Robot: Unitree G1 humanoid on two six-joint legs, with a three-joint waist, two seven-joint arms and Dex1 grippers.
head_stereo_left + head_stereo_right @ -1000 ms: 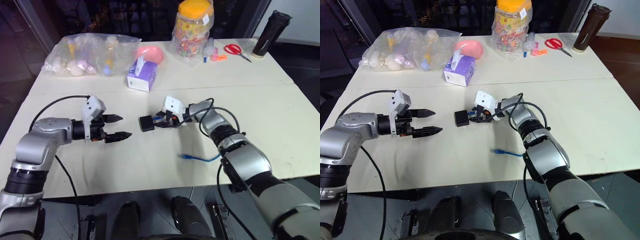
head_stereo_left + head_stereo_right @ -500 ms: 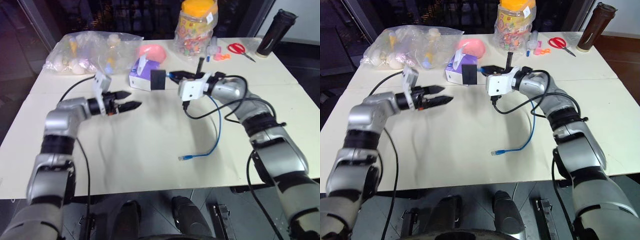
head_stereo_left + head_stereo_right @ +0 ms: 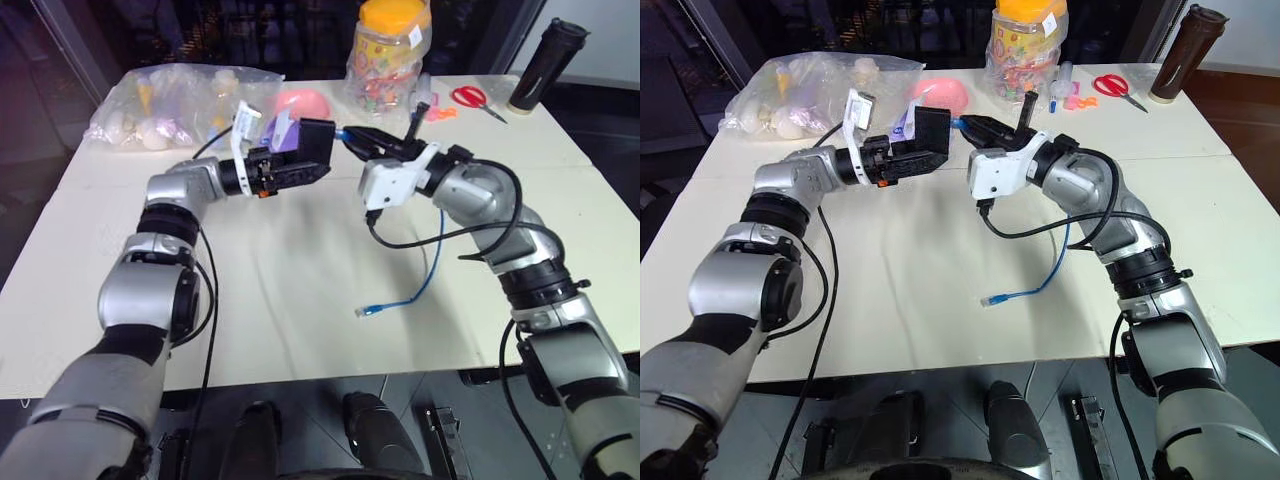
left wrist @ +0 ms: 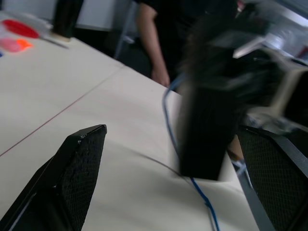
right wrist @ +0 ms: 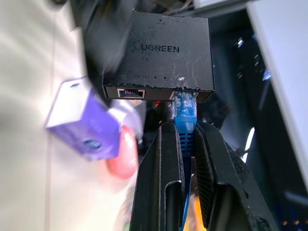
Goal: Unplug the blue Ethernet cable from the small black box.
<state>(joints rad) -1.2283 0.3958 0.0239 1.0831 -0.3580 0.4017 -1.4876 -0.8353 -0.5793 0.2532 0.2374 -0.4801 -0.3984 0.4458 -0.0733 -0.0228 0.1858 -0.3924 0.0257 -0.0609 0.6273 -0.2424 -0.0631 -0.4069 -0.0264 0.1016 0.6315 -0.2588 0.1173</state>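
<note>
A big cream-white table (image 3: pixel 300 290) fills the middle of the scene. At its far side lie a crinkly clear plastic bag full of small things (image 3: pixel 175 105), a clear jar with an orange lid and bright sweets inside (image 3: pixel 388 55), a purple tissue box (image 3: pixel 272 135), a pink round bowl (image 3: pixel 302 102), red-handled scissors (image 3: pixel 470 98) and a tall dark cup (image 3: pixel 540 65).

Both robot arms are lifted above the table and meet in the middle. The right gripper (image 5: pixel 185 139) has its two black fingers pressed together on the plug end of the thin bright blue Ethernet cable (image 3: pixel 432 255). The plug is still stuck in a port of the small flat black plastic box (image 5: pixel 161 57), so the box hangs in the air, held up off the table in front of the purple tissue box. The rest of the blue cable droops down to the table, and its loose end with a clear plug lies on the tabletop near the front edge.

The left gripper (image 4: pixel 173 178) has its jaws wide apart, one finger on each side of the black box. I cannot tell if they touch it.

A person's arm (image 4: pixel 151 43) shows behind the table.
</note>
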